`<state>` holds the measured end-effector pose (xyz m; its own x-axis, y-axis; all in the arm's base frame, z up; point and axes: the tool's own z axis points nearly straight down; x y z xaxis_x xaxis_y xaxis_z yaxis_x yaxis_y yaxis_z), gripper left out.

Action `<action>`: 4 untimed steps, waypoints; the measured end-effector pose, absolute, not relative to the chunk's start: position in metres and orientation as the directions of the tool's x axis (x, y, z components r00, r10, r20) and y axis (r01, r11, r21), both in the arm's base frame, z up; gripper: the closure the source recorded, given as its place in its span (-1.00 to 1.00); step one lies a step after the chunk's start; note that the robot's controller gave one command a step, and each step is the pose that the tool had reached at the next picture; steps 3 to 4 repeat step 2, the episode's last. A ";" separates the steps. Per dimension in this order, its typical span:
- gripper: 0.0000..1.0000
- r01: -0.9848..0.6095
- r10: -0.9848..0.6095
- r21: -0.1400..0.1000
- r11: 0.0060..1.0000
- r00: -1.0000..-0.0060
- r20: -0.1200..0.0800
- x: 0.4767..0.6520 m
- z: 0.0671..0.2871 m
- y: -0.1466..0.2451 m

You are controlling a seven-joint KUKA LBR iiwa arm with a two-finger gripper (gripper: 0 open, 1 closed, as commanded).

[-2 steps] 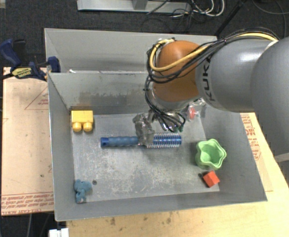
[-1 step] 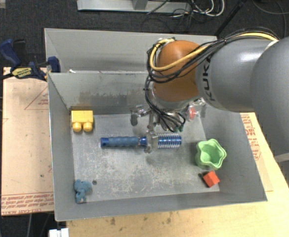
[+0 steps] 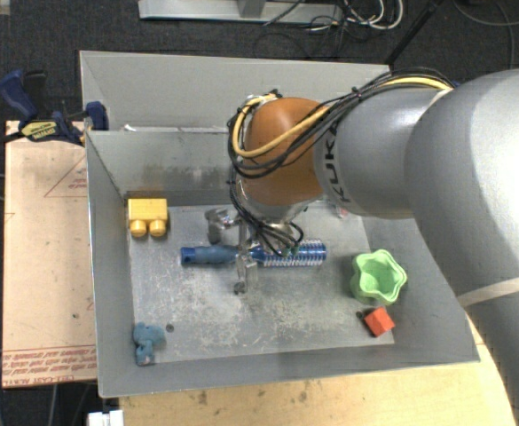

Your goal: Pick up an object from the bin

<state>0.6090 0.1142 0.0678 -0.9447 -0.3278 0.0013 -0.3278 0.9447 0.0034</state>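
Straddling the blue plastic bristle-headed brush point(image 3: 208, 256) in the middle of the grey metal bin point(image 3: 241, 340).
Your gripper point(image 3: 231, 252) is hanging with fingers apart, one on either side of the handle, probably lining you up across its narrowest part.

I work in a robotics lab, or a test cell very like one. My arm point(image 3: 436, 149) is a heavy grey industrial arm with an orange cover point(image 3: 281, 171) at the wrist, and a bundle of yellow and black cables point(image 3: 263, 145) loops over it in the open. Below me is a plain grey metal bin point(image 3: 153, 162) holding a few unrelated small things: a yellow block point(image 3: 146, 216), a blue brush point(image 3: 208, 256), a green cup point(image 3: 377, 276) and a small red block point(image 3: 379, 321). Beyond the bin is dark carpet point(image 3: 28, 25), with loose wires point(image 3: 365, 3) trailing past the flat metal foot of a stand point(image 3: 232, 5).
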 end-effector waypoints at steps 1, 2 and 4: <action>1.00 -0.322 -0.322 0.002 0.947 -0.947 -0.002 0.611 0.071 0.112; 1.00 -0.347 -0.346 -0.001 0.938 -0.938 -0.011 0.609 0.239 0.125; 1.00 -0.347 -0.346 -0.001 0.938 -0.938 -0.011 0.609 0.239 0.125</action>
